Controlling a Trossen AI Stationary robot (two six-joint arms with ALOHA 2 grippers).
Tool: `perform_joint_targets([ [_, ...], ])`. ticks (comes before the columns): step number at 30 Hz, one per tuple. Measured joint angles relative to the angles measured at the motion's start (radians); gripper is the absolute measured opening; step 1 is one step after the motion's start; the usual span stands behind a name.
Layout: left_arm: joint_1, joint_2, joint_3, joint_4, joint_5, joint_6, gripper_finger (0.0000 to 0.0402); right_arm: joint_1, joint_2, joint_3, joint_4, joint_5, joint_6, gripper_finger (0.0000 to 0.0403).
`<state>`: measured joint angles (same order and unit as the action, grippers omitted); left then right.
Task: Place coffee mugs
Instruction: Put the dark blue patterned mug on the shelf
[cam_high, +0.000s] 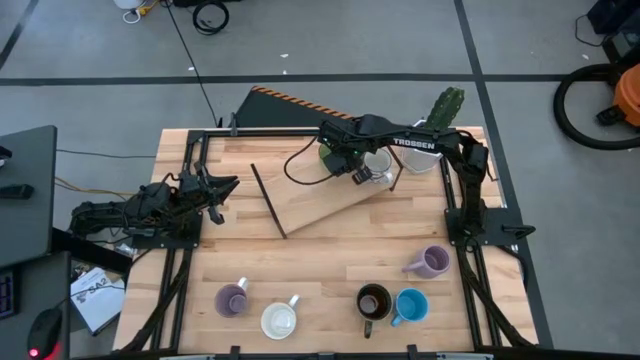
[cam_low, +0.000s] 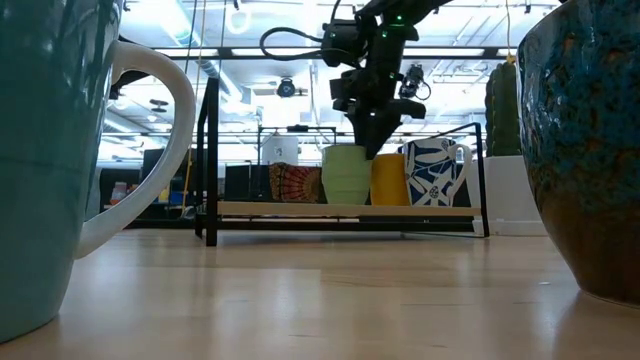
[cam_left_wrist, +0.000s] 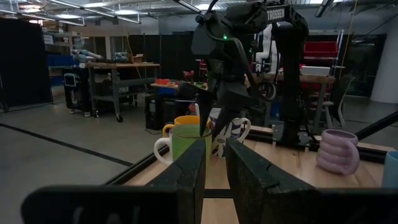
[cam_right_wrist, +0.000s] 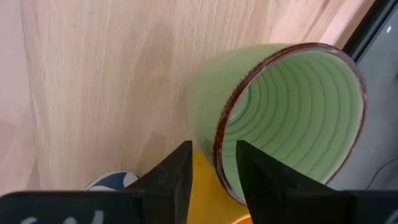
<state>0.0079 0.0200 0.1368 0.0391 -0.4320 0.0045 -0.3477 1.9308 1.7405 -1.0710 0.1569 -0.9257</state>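
A green mug (cam_right_wrist: 280, 118) with a brown rim stands upright on its base on a wooden board (cam_high: 320, 205) at the table's far middle, beside an orange mug (cam_low: 388, 178) and a blue-and-white patterned mug (cam_low: 432, 172). My right gripper (cam_right_wrist: 214, 171) points steeply down over the green mug (cam_low: 347, 175). It is open, with one finger outside the wall and one inside, and the rim runs free between them. My left gripper (cam_left_wrist: 214, 168) waits at the table's left side, level, with its fingers a little apart and nothing between them.
Along the near edge stand a lilac mug (cam_high: 232, 299), a white mug (cam_high: 279, 320), a dark brown mug (cam_high: 373, 301) and a blue mug (cam_high: 411, 305). A ridged lilac mug (cam_high: 432, 262) stands at the right. A white cactus pot (cam_high: 425, 158) stands to the right of the board.
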Motion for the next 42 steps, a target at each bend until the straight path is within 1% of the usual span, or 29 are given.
perform_joint_targets([
  [8,0.0,0.0,0.0,-0.002,0.0,0.001,0.0068,0.012,-0.017,0.0,0.007,0.004,0.017,0.0137],
  [12,0.0,0.0,0.0,-0.002,0.0,0.002,0.0068,0.035,-0.035,0.002,0.055,0.009,0.044,0.0137],
  [15,0.0,0.0,0.0,-0.002,0.0,0.002,0.0068,0.058,-0.054,0.002,0.09,0.071,0.08,0.0137],
  [18,0.0,0.0,0.0,-0.007,0.0,0.002,0.0068,0.085,-0.079,0.002,0.117,0.154,0.162,0.0137],
  [20,0.0,0.0,0.0,-0.009,0.0,0.001,0.0068,0.107,-0.098,0.002,0.12,0.193,0.255,0.0137],
  [23,0.0,0.0,0.0,-0.009,0.0,0.002,0.0068,0.16,-0.131,0.007,0.121,0.209,0.433,0.0137],
  [25,0.0,0.0,0.0,-0.009,0.0,0.002,0.0068,0.199,-0.152,0.008,0.13,0.169,0.576,0.0137],
  [29,0.0,0.0,0.0,-0.008,0.0,0.002,0.0068,0.26,-0.167,0.009,0.125,-0.03,0.848,0.0137],
  [31,0.0,0.0,0.0,-0.008,0.0,0.002,0.0068,0.29,-0.167,0.009,0.084,-0.11,0.945,0.0137],
  [32,0.0,0.0,0.0,-0.008,0.0,0.001,0.0068,0.309,-0.167,0.004,0.069,-0.128,0.978,0.0137],
  [37,0.0,0.0,0.0,-0.01,0.0,-0.009,0.0068,0.421,-0.166,-0.079,0.02,-0.13,1.126,0.0135],
  [42,0.0,0.0,0.0,-0.013,0.0,-0.019,0.0068,0.541,-0.164,-0.155,0.016,-0.197,1.225,0.0135],
])
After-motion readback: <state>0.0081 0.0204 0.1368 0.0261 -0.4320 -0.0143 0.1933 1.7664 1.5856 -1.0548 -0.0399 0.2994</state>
